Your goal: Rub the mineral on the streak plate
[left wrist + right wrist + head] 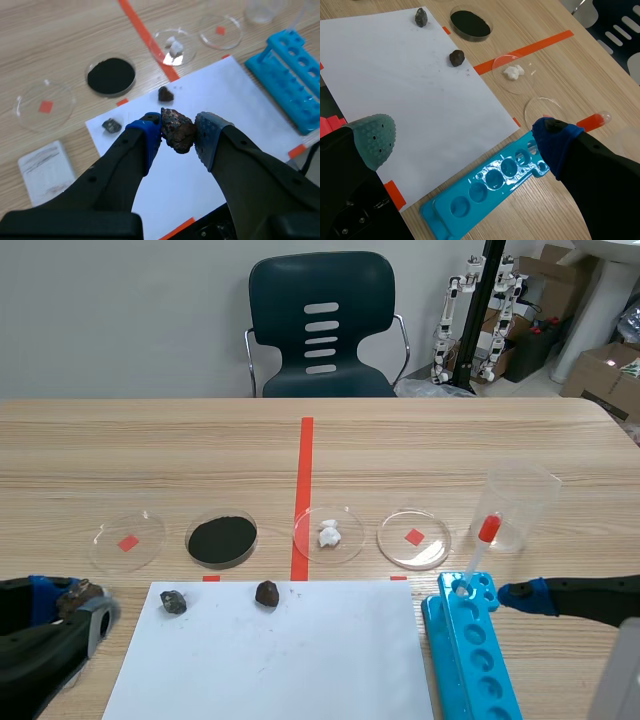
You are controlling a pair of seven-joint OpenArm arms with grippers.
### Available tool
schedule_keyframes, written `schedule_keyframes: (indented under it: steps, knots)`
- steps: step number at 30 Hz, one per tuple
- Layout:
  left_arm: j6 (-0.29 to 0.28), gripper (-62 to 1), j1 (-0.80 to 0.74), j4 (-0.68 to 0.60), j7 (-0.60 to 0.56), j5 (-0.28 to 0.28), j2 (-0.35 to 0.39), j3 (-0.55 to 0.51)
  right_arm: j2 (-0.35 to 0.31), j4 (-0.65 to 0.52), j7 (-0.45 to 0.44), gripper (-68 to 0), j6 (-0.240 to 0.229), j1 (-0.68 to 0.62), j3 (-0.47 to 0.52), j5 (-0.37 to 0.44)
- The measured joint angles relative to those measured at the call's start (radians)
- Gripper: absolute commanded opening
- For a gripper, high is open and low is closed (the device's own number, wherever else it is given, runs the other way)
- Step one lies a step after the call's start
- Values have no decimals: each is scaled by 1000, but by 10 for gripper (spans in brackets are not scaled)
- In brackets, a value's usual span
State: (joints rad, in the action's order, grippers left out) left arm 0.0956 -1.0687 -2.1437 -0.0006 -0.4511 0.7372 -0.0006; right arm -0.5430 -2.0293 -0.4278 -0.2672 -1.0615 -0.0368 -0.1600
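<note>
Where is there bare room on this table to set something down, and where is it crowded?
Free: the near half of the white sheet, short of the grey rock and brown rock; the table beyond the petri dishes. Crowded: the dish row, and the blue rack beside the beaker.

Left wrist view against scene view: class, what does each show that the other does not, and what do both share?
Only the left wrist view shows the white streak plate, lying beside the left pincer, which is shut on the brown mineral. Of the two, only the scene view shows the dark chair behind the table. Both show the white paper, the dish of black powder and the blue test tube rack.
</note>
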Motion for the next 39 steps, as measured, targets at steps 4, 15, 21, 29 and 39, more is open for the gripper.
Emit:
schedule_keyframes:
  steps: [4, 15, 21, 29, 39]
  knots:
    - [-72, -479, 6, -43, 18, 16, 0, 0, 0, 0, 0, -106, 0, 0, 0, 0]
    - [-70, -479, 19, -99, 11, 32, 0, 0, 0, 0, 0, -106, 0, 0, 0, 0]
    - [-70, -479, 19, -99, 14, 32, 0, 0, 0, 0, 0, -106, 0, 0, 0, 0]
    - [-70, -479, 19, -99, 18, 32, 0, 0, 0, 0, 0, -106, 0, 0, 0, 0]
    - [-70, -479, 19, -99, 18, 32, 0, 0, 0, 0, 0, -106, 0, 0, 0, 0]
